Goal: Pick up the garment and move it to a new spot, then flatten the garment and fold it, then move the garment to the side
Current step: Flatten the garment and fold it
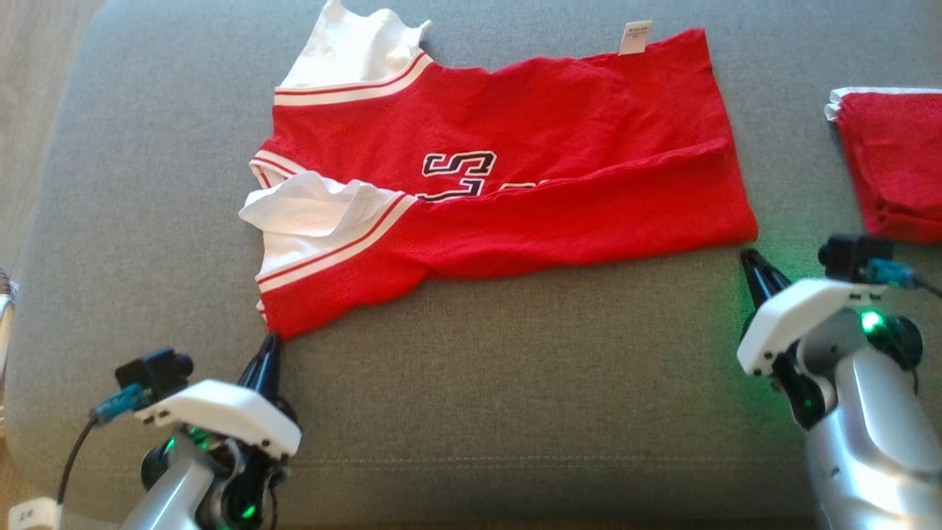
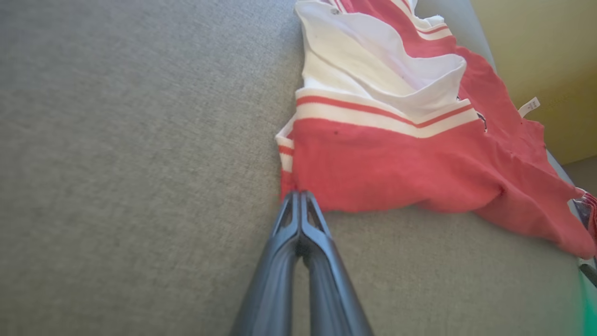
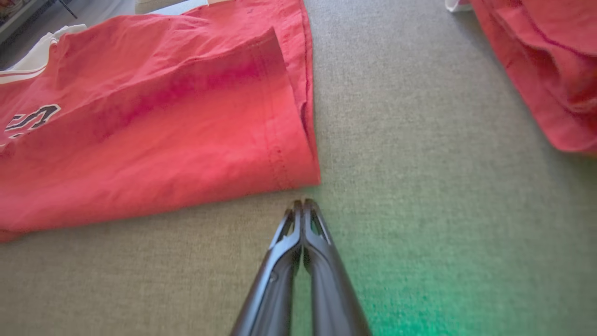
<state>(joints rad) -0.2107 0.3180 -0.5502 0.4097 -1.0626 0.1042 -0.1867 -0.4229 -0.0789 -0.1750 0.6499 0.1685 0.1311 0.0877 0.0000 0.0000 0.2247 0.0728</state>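
Red jersey cloth lies spread across a grey upholstered surface: the garment rests crosswise in the head view, with its white sleeves and red-and-white striped trim toward the left and its straight hem toward the right. The near long side is folded up over the middle, half covering dark lettering outlined in white. A small pale label sticks up from the far edge.

The left gripper sits at the garment's near left corner. In the left wrist view its two dark fingers are pressed together, and the tips meet the red edge just under the striped band. I cannot tell whether any cloth is caught between them.

The right gripper sits at the near right corner. In the right wrist view its fingers are also closed tight against each other with nothing between them, and the tips stop just beside the hem corner on bare grey fabric, which is tinged green by the arm's light.

A second red garment with a white edge lies bunched at the right, apart from the jersey
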